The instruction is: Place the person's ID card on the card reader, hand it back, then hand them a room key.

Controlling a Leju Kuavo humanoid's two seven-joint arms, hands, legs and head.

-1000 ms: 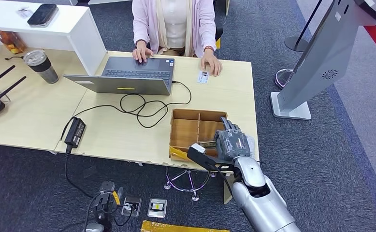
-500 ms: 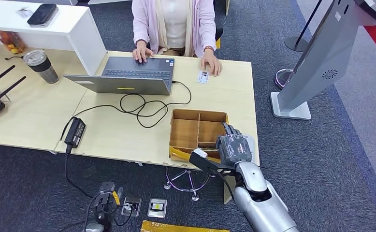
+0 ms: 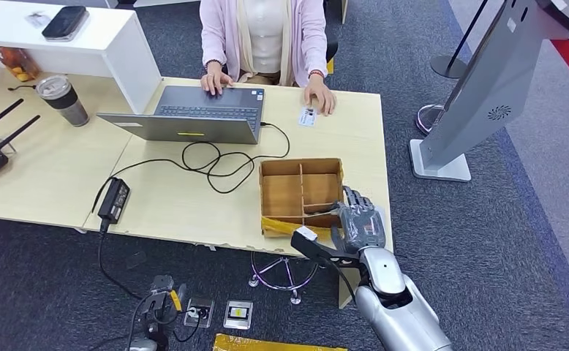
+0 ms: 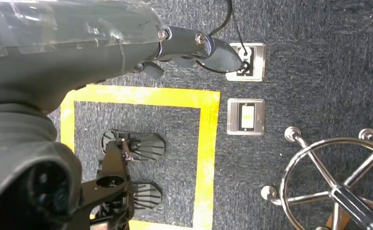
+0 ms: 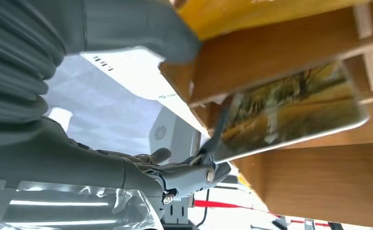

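Nearest, the right hand [image 3: 360, 223] sits at the table's near edge, against the right wall of the wooden box [image 3: 301, 191]. In the right wrist view its thumb and a dark fingertip [image 5: 208, 175] seem to pinch a picture-printed room key [image 5: 290, 110] at the box's rim, though blur makes the grip uncertain. The box lies close to the table [image 3: 55, 175] corner, with bare tabletop beyond it. Farther on, the ID card [image 3: 308, 116] lies flat beside the person's hand [image 3: 320, 96], near the laptop [image 3: 194, 113].

The left hand [image 4: 194, 45] hangs over the floor, fingers extended, holding nothing.
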